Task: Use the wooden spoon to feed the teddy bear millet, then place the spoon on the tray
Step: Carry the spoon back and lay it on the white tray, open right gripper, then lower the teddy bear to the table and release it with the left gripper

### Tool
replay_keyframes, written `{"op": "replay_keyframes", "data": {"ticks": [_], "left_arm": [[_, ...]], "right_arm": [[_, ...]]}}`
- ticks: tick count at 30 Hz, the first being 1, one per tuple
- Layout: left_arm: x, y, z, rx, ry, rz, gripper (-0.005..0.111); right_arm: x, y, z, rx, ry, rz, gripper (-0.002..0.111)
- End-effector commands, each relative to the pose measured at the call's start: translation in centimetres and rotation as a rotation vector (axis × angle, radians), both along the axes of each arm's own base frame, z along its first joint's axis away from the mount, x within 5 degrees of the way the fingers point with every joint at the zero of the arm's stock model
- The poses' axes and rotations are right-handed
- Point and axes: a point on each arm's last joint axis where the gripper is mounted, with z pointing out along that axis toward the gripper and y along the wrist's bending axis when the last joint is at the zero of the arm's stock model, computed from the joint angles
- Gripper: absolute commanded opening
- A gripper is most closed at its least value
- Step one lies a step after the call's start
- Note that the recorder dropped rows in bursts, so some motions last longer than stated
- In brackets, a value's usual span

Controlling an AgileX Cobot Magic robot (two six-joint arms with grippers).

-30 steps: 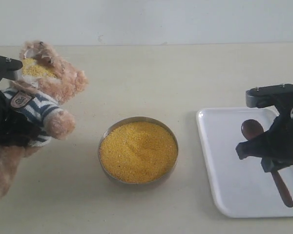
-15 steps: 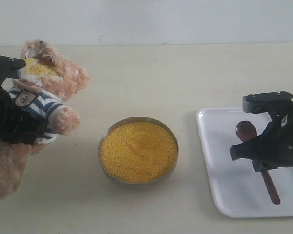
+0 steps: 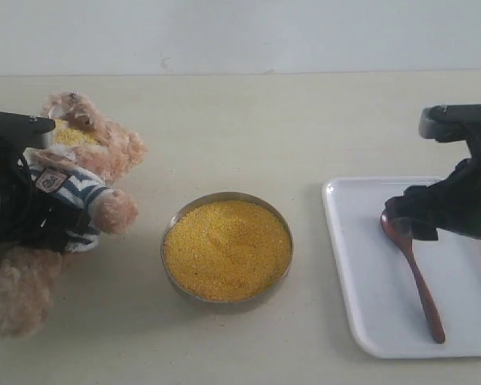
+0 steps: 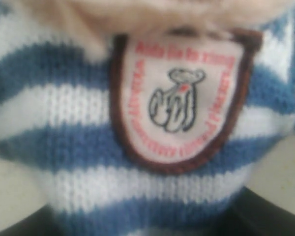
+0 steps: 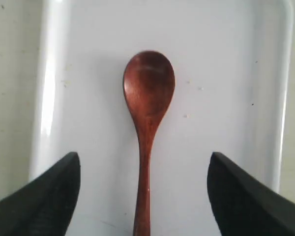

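The teddy bear leans back at the left, with yellow millet spilled on its muzzle. My left gripper is shut around its striped torso; the left wrist view is filled by the shirt and chest badge. More millet fills the metal bowl in the middle. The wooden spoon lies flat on the white tray, bowl end toward the far side. My right gripper hovers over the spoon's bowl end, open, its fingers well apart on either side of the spoon and not touching it.
The tray's near corner sits close to the table's front edge. A pale wall runs along the far edge of the beige tabletop. Bare tabletop lies between the bowl and the tray.
My right gripper has let go of the spoon and lifted away toward the far side; the spoon now rests on the tray. The left gripper has lowered the bear a little.
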Motion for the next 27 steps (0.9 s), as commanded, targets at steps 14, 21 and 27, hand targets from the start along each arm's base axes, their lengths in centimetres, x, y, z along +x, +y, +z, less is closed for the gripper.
{"op": "replay_keyframes", "data": {"ticks": [14, 21, 27], "left_arm": [[2.2, -1.1, -2.7, -0.041, 0.043, 0.132, 0.049], [2.2, -1.1, -0.8, -0.058, -0.003, 0.131, 0.082], [1.9, -0.6, 3.8, -0.019, -0.027, 0.110, 0.086]], "right_arm": [[-2.8, -0.8, 5.2, 0.037, -0.156, 0.009, 0.067], [-2.8, -0.8, 5.3, 0.048, -0.162, 0.007, 0.067], [-2.8, -0.8, 5.2, 0.046, -0.157, 0.008, 0.067]]}}
